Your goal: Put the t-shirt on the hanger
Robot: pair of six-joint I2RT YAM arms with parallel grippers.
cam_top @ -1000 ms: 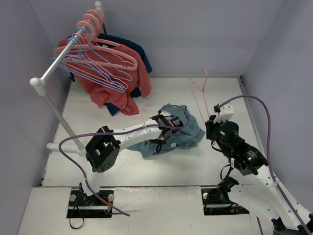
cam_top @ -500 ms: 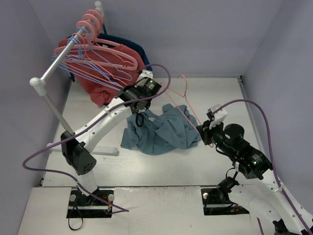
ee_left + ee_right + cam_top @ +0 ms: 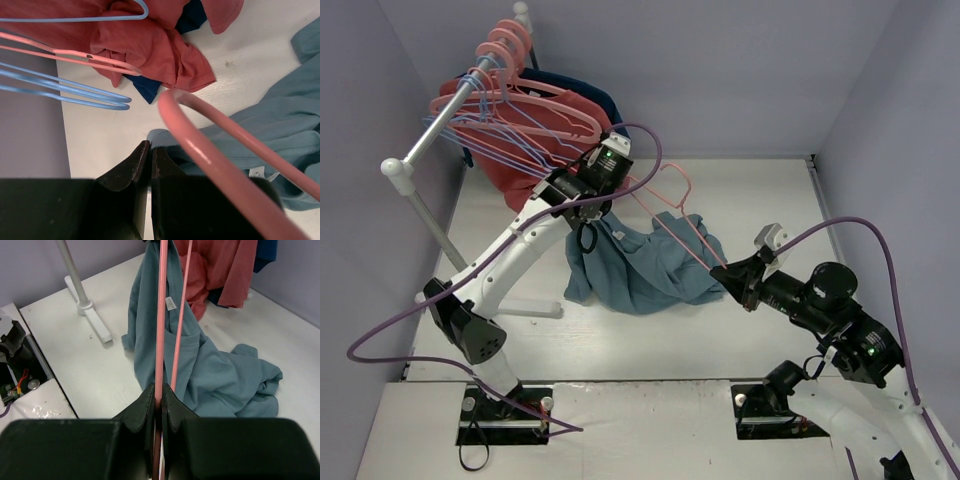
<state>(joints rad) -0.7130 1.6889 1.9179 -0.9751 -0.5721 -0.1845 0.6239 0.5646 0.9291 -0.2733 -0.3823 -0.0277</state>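
The teal t-shirt [image 3: 650, 268] lies bunched mid-table, with its upper edge lifted. My left gripper [image 3: 583, 208] is shut on that edge; the left wrist view shows the jaws [image 3: 150, 148] pinching the cloth [image 3: 280, 115]. The thin pale pink hanger [image 3: 672, 215] slants above the shirt, one shoulder end close to my left gripper [image 3: 200, 145]. My right gripper [image 3: 724, 274] is shut on the hanger's lower end. In the right wrist view the closed jaws [image 3: 160, 396] hold one pink wire [image 3: 161, 315], with the shirt [image 3: 220, 375] hanging and spread behind it.
A white garment rack [image 3: 438, 125] stands at the left, its foot [image 3: 510, 305] on the table by the shirt. It carries salmon and lavender-blue hangers [image 3: 535, 125], a coral-red shirt [image 3: 535, 190] and a navy garment [image 3: 605, 100]. Walls close in the back and both sides.
My left gripper has lifted the t-shirt's edge up and back toward the rack. My right gripper has carried the hanger from the back right to over the shirt.
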